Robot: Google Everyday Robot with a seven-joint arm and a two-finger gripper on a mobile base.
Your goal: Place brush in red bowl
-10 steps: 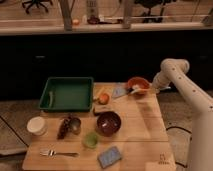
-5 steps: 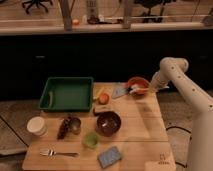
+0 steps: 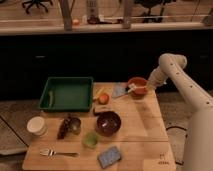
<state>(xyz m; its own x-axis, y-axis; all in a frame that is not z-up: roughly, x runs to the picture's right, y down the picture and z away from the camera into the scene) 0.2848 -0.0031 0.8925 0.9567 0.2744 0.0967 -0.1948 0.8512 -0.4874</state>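
Note:
The red bowl (image 3: 136, 86) sits at the far right of the wooden table. The brush (image 3: 129, 91) has its white handle slanting across the bowl's near-left rim, its lower end reaching down toward the table. The gripper (image 3: 145, 88) is at the bowl's right edge, at the end of the white arm (image 3: 172, 70) that comes in from the right. The brush's head end lies at the gripper, over the bowl.
A green tray (image 3: 66, 93) stands at the back left. A dark maroon bowl (image 3: 108, 122) is mid-table, with an orange fruit (image 3: 103, 98) behind it. A white cup (image 3: 36, 125), a fork (image 3: 57, 152), a green cup (image 3: 90, 139) and a blue sponge (image 3: 109, 156) lie near the front.
The gripper and the brush have stayed at the red bowl, with only a slight shift.

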